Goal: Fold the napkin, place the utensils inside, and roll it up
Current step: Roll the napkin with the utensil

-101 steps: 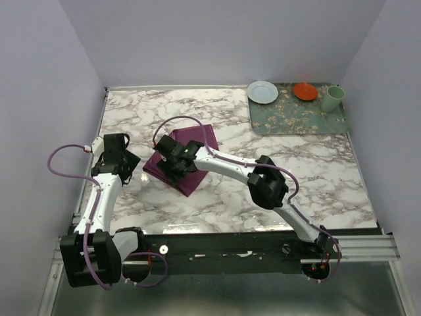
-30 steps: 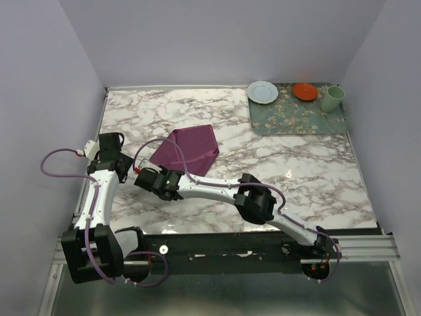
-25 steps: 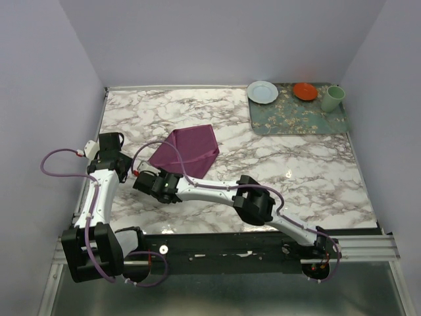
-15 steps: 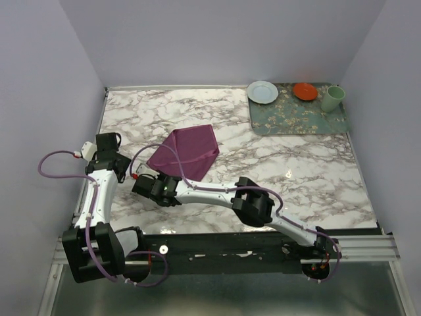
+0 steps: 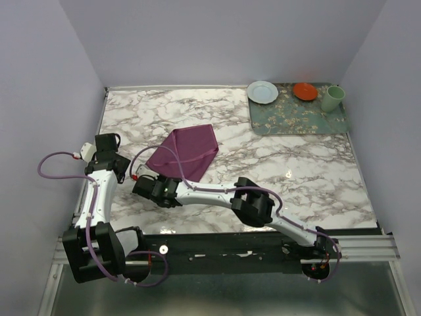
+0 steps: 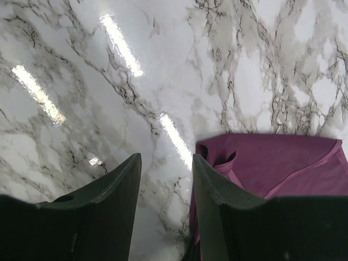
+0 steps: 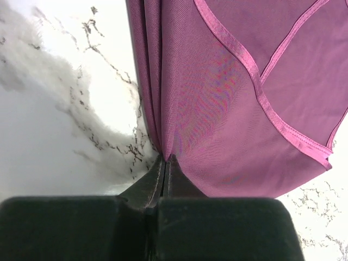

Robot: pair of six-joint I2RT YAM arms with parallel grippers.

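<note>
The plum-purple napkin [image 5: 185, 151] lies spread on the marble table [image 5: 296, 171], left of the middle. My right gripper [image 5: 158, 176] reaches across to its near-left corner. In the right wrist view the right gripper [image 7: 166, 159] is shut on a bunched fold of the napkin [image 7: 228, 81] at that edge. My left gripper [image 5: 117, 163] hovers to the left of the cloth. It [image 6: 166, 163] stands open over bare marble, with the napkin [image 6: 272, 163] just beside its right finger. The utensils are out of view.
A green floral mat [image 5: 289, 122] lies at the back right, with a pale blue plate [image 5: 262, 91], an orange dish [image 5: 304, 91] and a green cup [image 5: 332, 98] on it. Lilac walls close in three sides of the table.
My right gripper has shut on the napkin's near-left corner. The napkin lies much as before. The left arm has drifted slightly left.
</note>
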